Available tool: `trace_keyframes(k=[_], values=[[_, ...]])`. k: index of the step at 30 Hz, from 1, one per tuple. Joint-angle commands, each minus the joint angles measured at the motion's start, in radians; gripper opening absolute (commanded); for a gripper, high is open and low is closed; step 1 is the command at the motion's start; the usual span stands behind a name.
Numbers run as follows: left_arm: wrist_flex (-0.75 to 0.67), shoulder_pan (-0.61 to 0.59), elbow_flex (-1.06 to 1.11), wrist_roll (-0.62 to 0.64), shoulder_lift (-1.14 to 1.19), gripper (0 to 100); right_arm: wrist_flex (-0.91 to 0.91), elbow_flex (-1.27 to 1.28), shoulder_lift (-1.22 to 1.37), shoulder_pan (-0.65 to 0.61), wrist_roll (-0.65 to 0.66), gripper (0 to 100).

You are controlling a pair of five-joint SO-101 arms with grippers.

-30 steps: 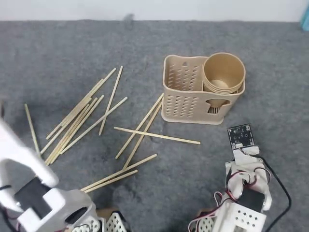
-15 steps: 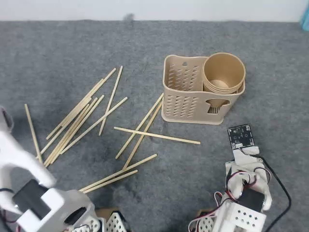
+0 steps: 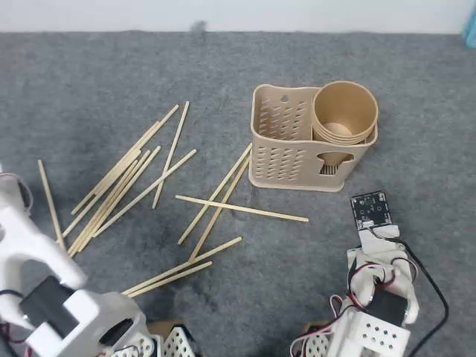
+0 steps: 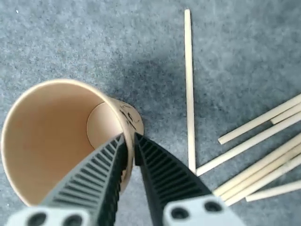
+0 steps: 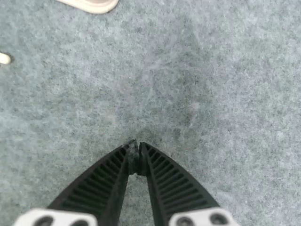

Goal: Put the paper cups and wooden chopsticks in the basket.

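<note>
The left hand (image 4: 129,137) pinches the wall of a paper cup (image 4: 47,136) — one finger inside, one outside — likely so it can lift it. Loose chopsticks (image 4: 188,89) lie just beside it on the desk (image 3: 111,82). The basket (image 3: 286,160), far from that hand, holds stacked cups (image 3: 344,111). The right hand (image 5: 138,147), near the basket, is pinched closed on nothing.

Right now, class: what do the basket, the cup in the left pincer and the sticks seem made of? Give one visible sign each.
Basket: likely moulded plastic, beige, matt; its walls have even slotted holes. Cup, pinched by the left pincer: probably paper, tan, matt, with a thin wall. Sticks: apparently pale bare wood, straight, no gloss.
</note>
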Motion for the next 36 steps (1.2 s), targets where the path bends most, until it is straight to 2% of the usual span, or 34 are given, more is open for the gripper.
trace_keyframes(k=[1,4,12,18,21,26,30,36], values=[[0.037,-0.002,-0.007,-0.017,-0.018,9,-0.004,-0.003,-0.019,-0.008,0.018,0.8],[0.051,-0.005,-0.002,-0.017,-0.018,12,-0.004,-0.003,-0.019,-0.008,0.018,0.8],[0.043,-0.006,-0.001,-0.014,-0.006,9,-0.001,-0.003,-0.019,-0.007,0.018,0.8],[-0.1,-0.008,0.076,-0.011,-0.006,2,0.001,-0.003,-0.019,-0.005,0.018,0.8],[-0.18,-0.008,0.133,-0.011,-0.006,1,0.001,-0.003,-0.019,-0.005,0.018,0.8],[-0.19,-0.008,0.13,-0.009,-0.023,1,0.001,-0.003,-0.019,-0.005,0.018,0.8],[-0.097,-0.009,0.059,-0.009,-0.077,1,0.001,-0.003,-0.019,-0.005,0.018,0.8],[0.15,0.005,-0.099,0.008,-0.23,1,0.001,-0.003,-0.019,-0.004,0.017,0.8]])
